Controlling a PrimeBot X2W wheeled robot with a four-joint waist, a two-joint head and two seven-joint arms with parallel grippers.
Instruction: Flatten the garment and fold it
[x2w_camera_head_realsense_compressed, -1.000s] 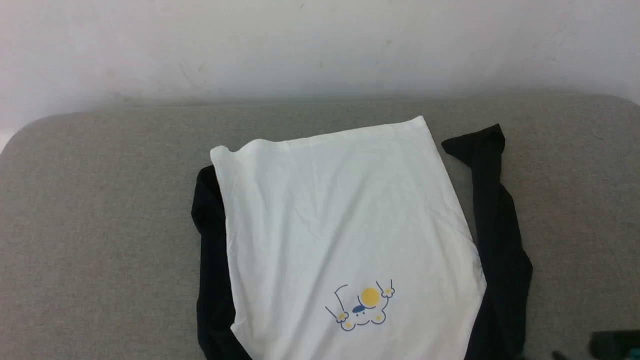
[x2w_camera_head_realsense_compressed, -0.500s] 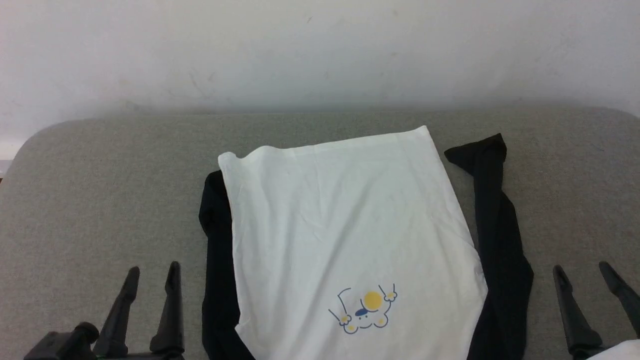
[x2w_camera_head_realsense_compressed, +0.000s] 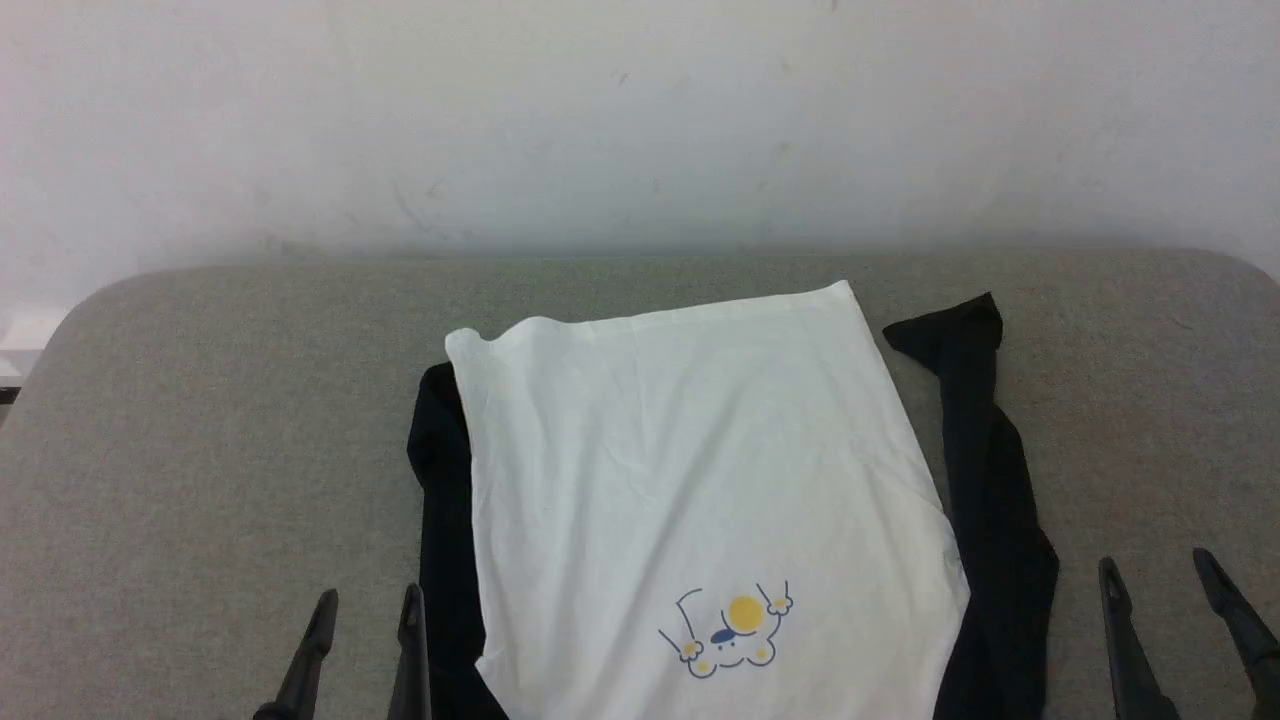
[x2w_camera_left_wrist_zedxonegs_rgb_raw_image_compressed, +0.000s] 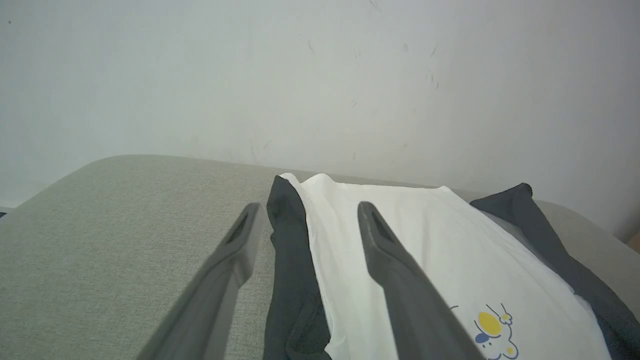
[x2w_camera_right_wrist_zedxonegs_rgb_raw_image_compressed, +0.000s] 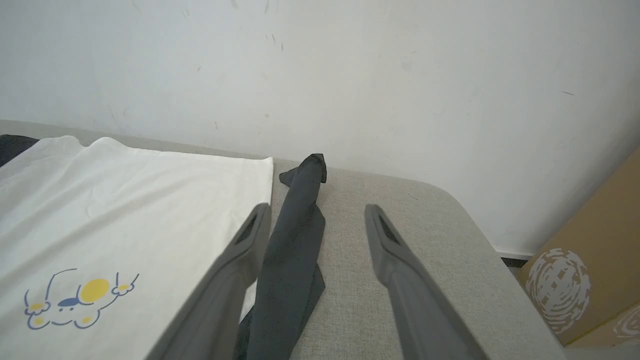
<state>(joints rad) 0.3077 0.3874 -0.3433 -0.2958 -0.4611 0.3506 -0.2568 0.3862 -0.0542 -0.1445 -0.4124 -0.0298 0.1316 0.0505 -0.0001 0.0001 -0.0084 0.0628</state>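
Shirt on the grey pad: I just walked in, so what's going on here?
A two-armed robot is about to flatten and fold the garment. It lies print-up on the grey pad, white body fairly smooth, black sleeves bunched along both sides. The left gripper and right gripper are open, one beside each sleeve, holding nothing.
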